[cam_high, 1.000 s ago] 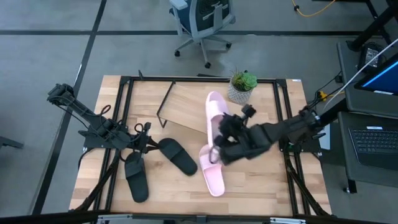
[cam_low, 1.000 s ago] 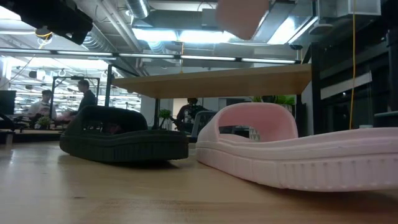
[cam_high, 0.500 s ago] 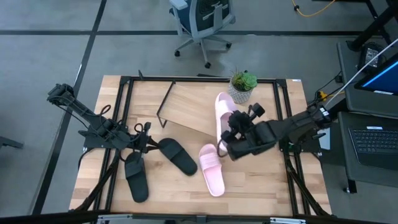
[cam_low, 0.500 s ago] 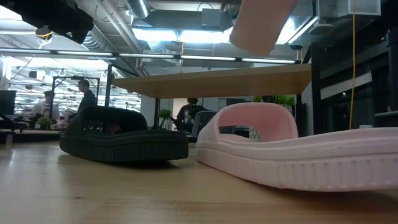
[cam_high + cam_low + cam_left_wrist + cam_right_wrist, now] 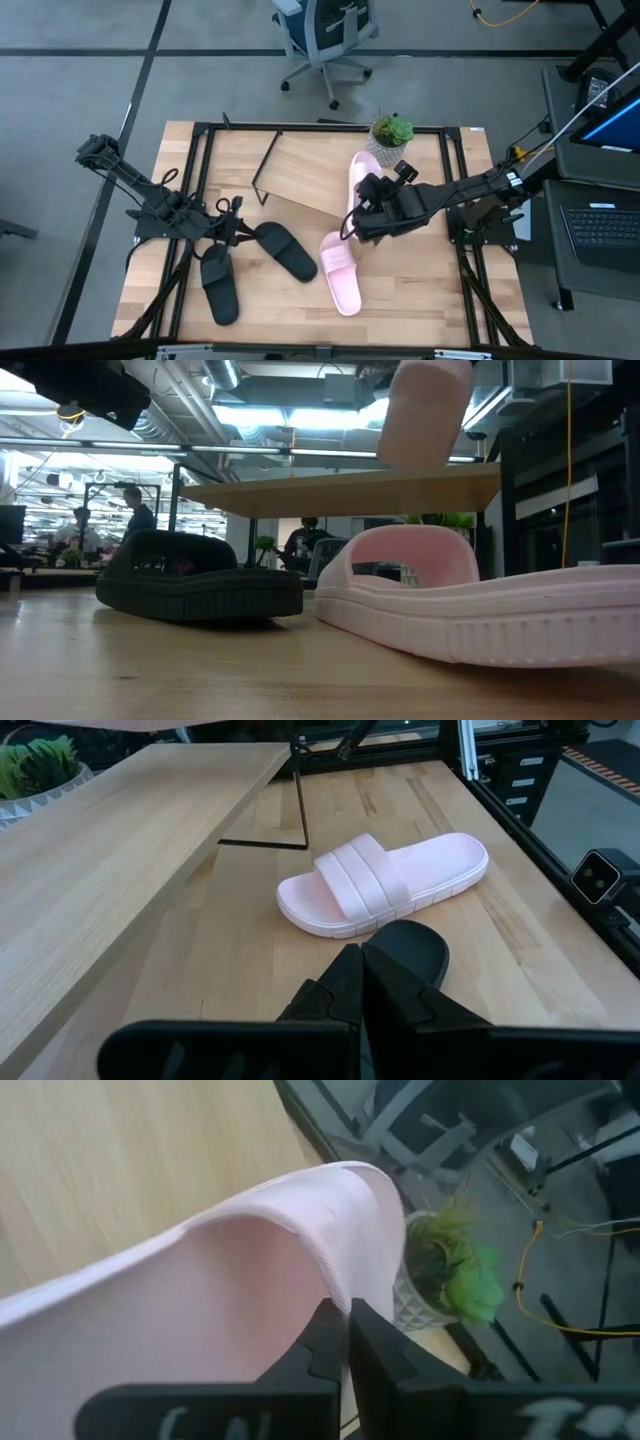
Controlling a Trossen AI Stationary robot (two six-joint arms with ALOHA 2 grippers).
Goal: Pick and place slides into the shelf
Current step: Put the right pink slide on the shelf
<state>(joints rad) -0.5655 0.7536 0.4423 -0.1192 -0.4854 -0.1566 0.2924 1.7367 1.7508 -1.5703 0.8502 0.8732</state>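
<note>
table: wooden top inside a black frame; both arms work over it.
shelf: light board on thin black legs, lying at an angle across the far middle of the table; its top is bare apart from the shoe hanging over its right end.
step: placing. One pink slide is in the air; I judge the carry nearly done, with the set-down left to do.
held slide: pale pink, hanging above the shelf's right end, toe toward the plant; the low view shows it clear above the board.
right gripper: clenched on the held slide's strap edge, as its wrist view shows.
next move: lower the shoe flat on the board and release; it should stay short of the plant.
second pink slide: on the table, just in front of the shelf, in the open.
black slides: one lies near the table's middle, the other nearer the left front.
left gripper: closed, empty, waiting just beside the nearer black slide.
plant: small pot at the shelf's far right corner; the one thing in the way.
chair: office chair on the floor beyond, no hindrance.
</note>
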